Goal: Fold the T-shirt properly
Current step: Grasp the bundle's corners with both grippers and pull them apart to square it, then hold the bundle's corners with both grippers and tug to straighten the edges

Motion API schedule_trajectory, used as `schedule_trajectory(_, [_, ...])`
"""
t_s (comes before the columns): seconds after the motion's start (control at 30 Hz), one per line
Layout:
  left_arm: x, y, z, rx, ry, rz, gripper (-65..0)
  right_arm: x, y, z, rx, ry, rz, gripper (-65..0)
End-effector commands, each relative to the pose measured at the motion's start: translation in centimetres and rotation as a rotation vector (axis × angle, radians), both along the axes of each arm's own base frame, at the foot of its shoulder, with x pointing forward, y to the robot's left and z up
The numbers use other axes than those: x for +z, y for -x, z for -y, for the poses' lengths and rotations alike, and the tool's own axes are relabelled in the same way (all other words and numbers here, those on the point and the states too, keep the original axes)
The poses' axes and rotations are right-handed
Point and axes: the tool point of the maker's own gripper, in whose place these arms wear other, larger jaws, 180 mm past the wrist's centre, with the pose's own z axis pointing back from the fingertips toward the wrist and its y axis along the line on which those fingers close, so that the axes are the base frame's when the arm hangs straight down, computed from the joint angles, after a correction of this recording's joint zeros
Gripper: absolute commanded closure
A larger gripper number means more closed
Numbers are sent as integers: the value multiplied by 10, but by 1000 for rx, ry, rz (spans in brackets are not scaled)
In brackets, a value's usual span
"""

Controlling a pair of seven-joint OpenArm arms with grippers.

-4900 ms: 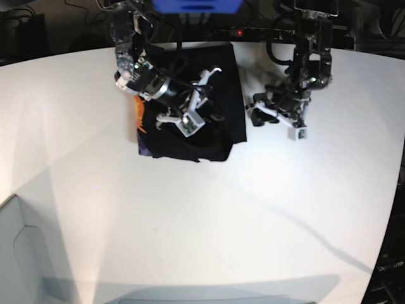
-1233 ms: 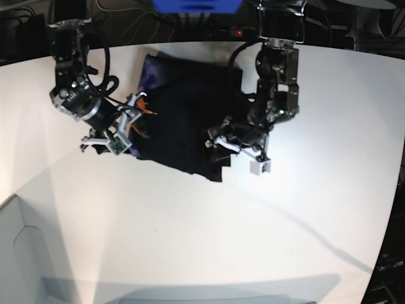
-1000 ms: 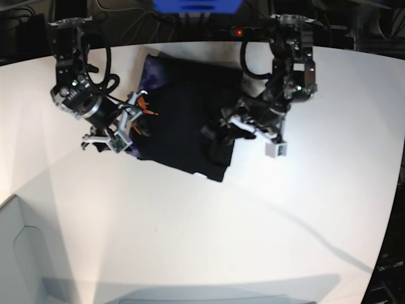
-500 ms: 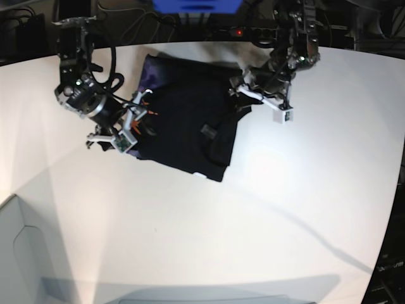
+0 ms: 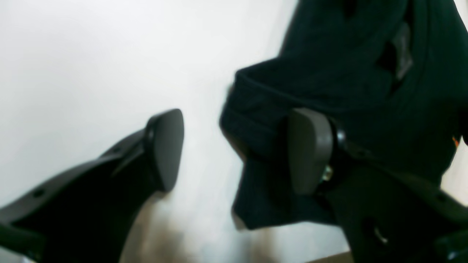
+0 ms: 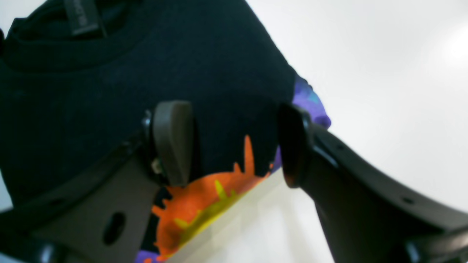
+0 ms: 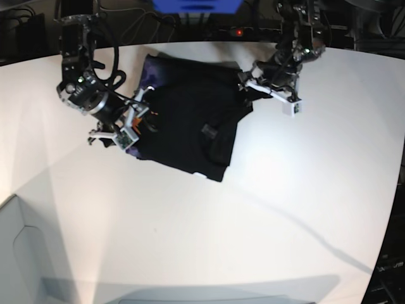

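Observation:
The black T-shirt (image 7: 183, 117) lies folded into a rough rectangle at the back middle of the white table (image 7: 266, 209). A purple patch of its print shows at its far left corner. My left gripper (image 7: 248, 90) hovers at the shirt's far right edge. In the left wrist view it (image 5: 237, 149) is open, and a folded hem of the T-shirt (image 5: 347, 80) lies below, under the right fingertip. My right gripper (image 7: 135, 118) sits at the shirt's left edge. In the right wrist view it (image 6: 232, 144) is open over the black T-shirt (image 6: 109, 95), where the orange and purple print shows.
A power strip with a red light (image 7: 237, 31) and cables run along the table's back edge, beside a blue object (image 7: 196, 5). A pale bin (image 7: 19, 253) stands at the front left corner.
My left gripper has drawn back from the shirt's right front part to its far right edge, open and holding nothing. The right gripper has moved well to the left. The shirt now lies spread wider.

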Motion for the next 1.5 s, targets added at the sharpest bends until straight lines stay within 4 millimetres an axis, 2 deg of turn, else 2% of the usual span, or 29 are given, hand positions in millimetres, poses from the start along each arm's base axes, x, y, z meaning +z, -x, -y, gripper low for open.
schedule_trajectory(0.0, [11,-13,2,-1,10,47,-432,13,-6,-3,15,-24,48,-373])
schedule_trajectory(0.1, [-4,-14,3,7,22,9,-432,13,-6,-3,14,-26,48,-373])
schedule_trajectory(0.2, [-8,-14,5,4,29,-1,-432,13,-6,-3,13,-25,48,-373])
schedule_trajectory(0.37, [-9,-7,29,-72,48,-12,-426,14,-7,-1,14,-21,51,-373])
schedule_trajectory(0.43, [-13,-1,34,-85,54,-30,-381,15,-9,-1,14,-21,54,-373])
schedule_trajectory(0.53, [-14,4,37,-81,63,-40,-245,15,-9,-1,14,-21,55,-373])
schedule_trajectory(0.6, [-13,7,36,-80,62,-40,-187,16,-10,-1,14,-21,57,-373])
schedule_trajectory(0.7, [-1,8,36,-89,55,-11,-176,16,-10,-1,14,-21,59,-373])
schedule_trajectory(0.8, [19,7,38,-97,53,40,-175,16,-10,-2,17,-21,58,-373])
schedule_trajectory(0.9, [26,7,38,-100,52,59,-174,16,-10,-5,19,-27,57,-373])
schedule_trajectory(1.03, [23,14,39,-99,53,42,-167,16,-10,-5,18,-28,57,-373])
schedule_trajectory(1.07, [22,17,40,-99,57,34,-146,16,-10,-5,18,-28,57,-373])
schedule_trajectory(1.17, [18,27,41,-96,62,10,0,16,-9,-6,20,-29,57,-373])
schedule_trajectory(1.33, [9,49,40,-98,60,-47,0,17,-10,-6,20,-29,59,-373])
schedule_trajectory(1.47, [10,66,40,-100,61,-72,0,17,-10,-6,20,-29,59,-373])
